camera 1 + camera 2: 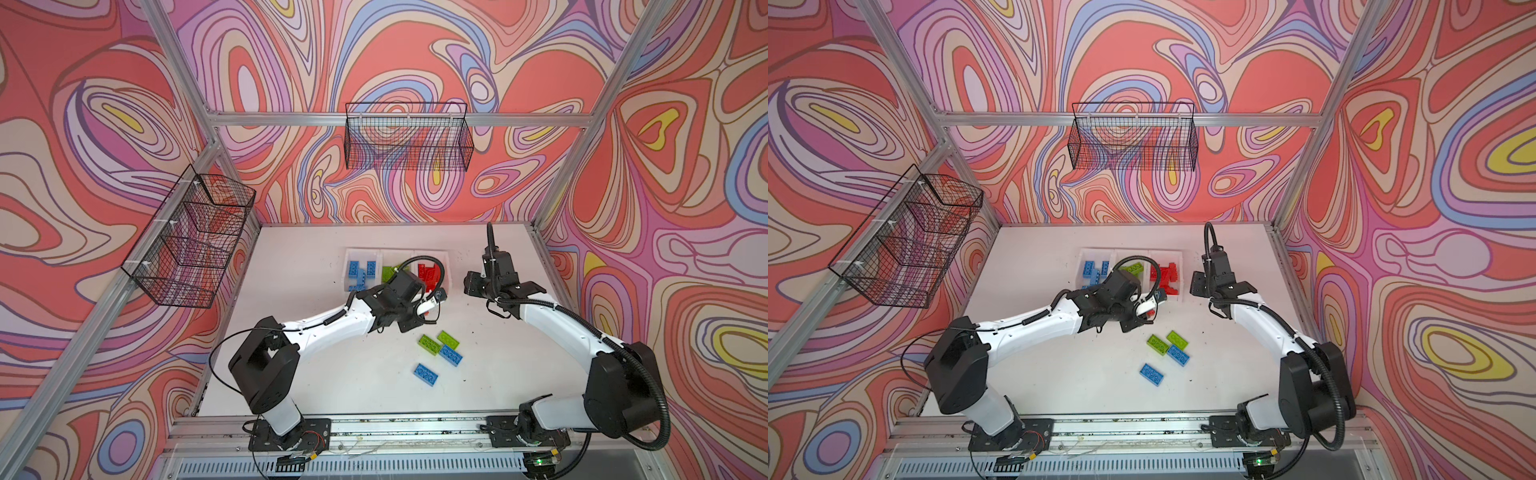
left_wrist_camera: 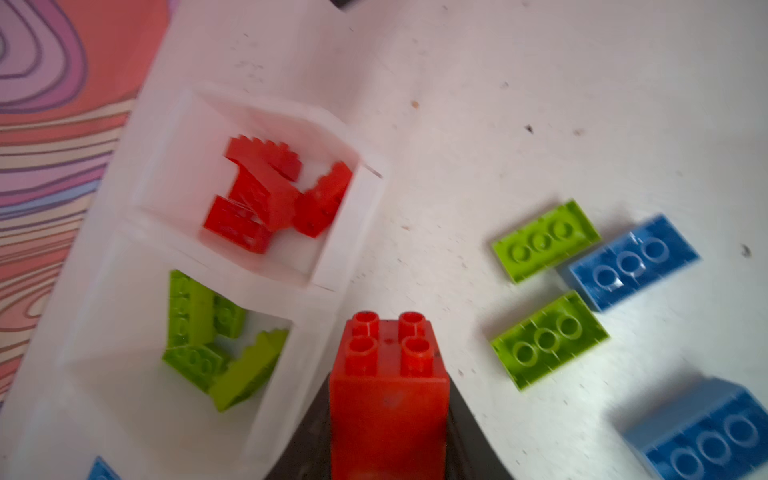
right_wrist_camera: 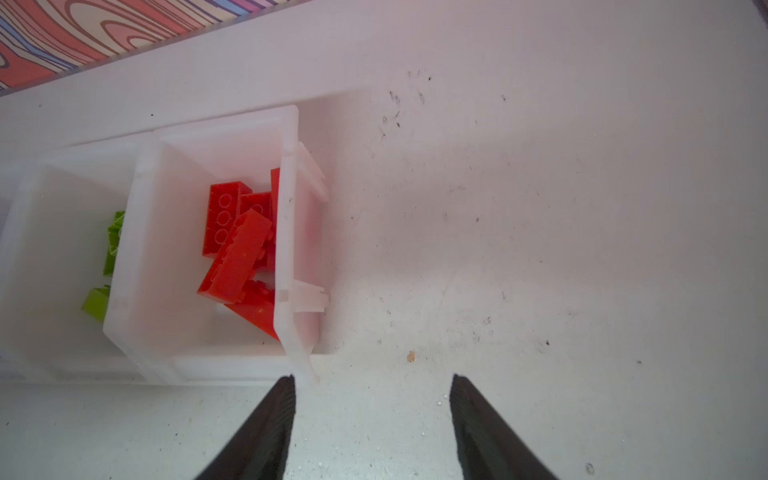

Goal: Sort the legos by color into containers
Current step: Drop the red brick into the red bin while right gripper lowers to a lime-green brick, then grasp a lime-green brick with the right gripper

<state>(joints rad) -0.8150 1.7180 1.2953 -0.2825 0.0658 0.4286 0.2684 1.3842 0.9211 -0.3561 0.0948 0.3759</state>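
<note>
**Red brick in hand, red bin next**

Got a red brick pinched end-on in the left tool, jaws closed snug on its sides, studs pointing away from the wrist. Looks like the carry step, with the drop not yet done.

Just ahead of that tool and off to one side: the red bin, already holding several reds. Right beside the tool: the green bin.

Probably calls for a short push forward past the red bin's near rim, then letting go. Worth minding that rim, and the green bin's wall close by the brick.

On the tool's opposite side: two green bricks and two blue bricks flat on the surface, well apart from the bins. Lots of bare room there.

Have the right tool spread open and empty, just outside the red bin's end wall, one fingertip near its corner.
</note>
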